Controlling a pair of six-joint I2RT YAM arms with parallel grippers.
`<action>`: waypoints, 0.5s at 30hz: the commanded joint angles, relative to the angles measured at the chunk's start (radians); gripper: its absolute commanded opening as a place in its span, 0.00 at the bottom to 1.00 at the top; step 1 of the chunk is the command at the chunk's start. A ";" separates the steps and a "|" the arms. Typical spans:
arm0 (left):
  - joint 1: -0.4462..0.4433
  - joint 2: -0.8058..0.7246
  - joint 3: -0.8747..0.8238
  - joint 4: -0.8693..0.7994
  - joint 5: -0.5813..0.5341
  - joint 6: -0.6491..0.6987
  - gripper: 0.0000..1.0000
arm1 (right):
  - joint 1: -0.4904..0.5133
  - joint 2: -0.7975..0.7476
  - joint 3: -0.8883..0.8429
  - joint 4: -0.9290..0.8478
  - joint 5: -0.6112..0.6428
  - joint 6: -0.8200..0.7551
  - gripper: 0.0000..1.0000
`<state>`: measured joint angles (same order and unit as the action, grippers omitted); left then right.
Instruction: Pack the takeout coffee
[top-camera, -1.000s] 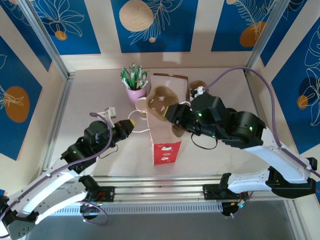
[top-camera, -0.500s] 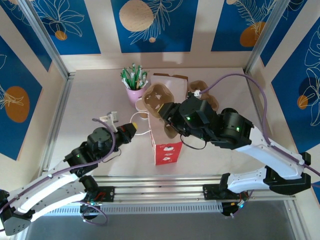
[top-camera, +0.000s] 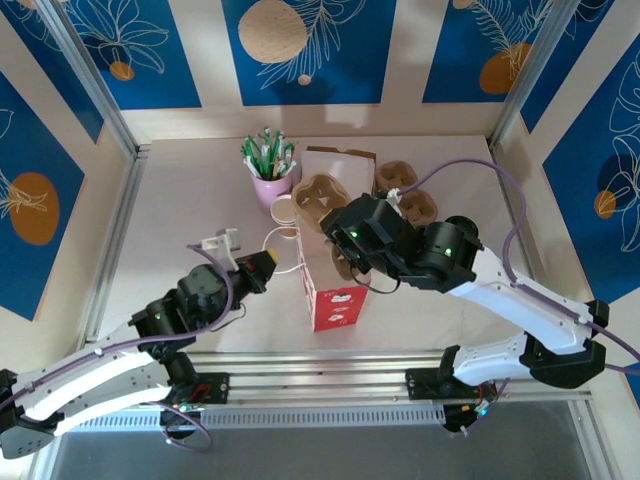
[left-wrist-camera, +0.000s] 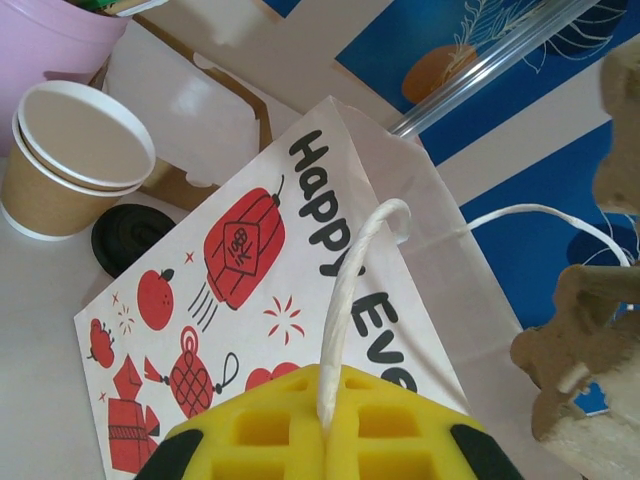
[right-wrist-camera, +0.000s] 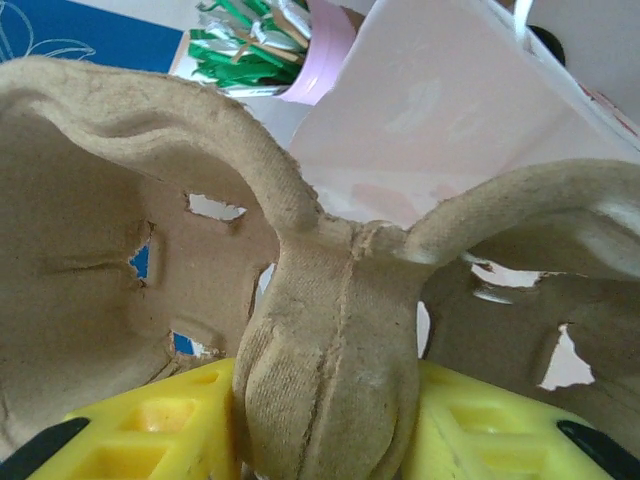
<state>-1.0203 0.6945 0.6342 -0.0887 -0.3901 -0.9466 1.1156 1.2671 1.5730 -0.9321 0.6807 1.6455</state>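
Two tan cups (left-wrist-camera: 70, 170) stand nested and unlidded on the counter (top-camera: 180, 220). The black lid (left-wrist-camera: 130, 235) lies flat just beside them, left of the paper bag (top-camera: 330, 292) and on the near side of the pink cup (top-camera: 270, 187). The left gripper (left-wrist-camera: 325, 440) pinches the bag's handle (left-wrist-camera: 350, 300), probably to steady its mouth. The right gripper (right-wrist-camera: 325, 400) clamps the pulp carrier (right-wrist-camera: 330, 330) by its centre ridge over that mouth, likely so it goes in first.
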 joint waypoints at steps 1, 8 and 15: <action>-0.031 -0.010 -0.011 0.027 -0.059 0.031 0.00 | -0.011 0.021 -0.010 -0.028 0.015 0.069 0.41; -0.075 -0.018 -0.016 0.036 -0.105 0.050 0.00 | -0.036 0.076 0.003 -0.060 -0.036 0.104 0.40; -0.116 -0.032 -0.030 0.059 -0.151 0.066 0.00 | -0.034 0.096 0.007 -0.096 -0.032 0.159 0.40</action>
<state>-1.1152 0.6746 0.6155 -0.0692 -0.4950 -0.9073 1.0832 1.3571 1.5726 -0.9768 0.6468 1.7351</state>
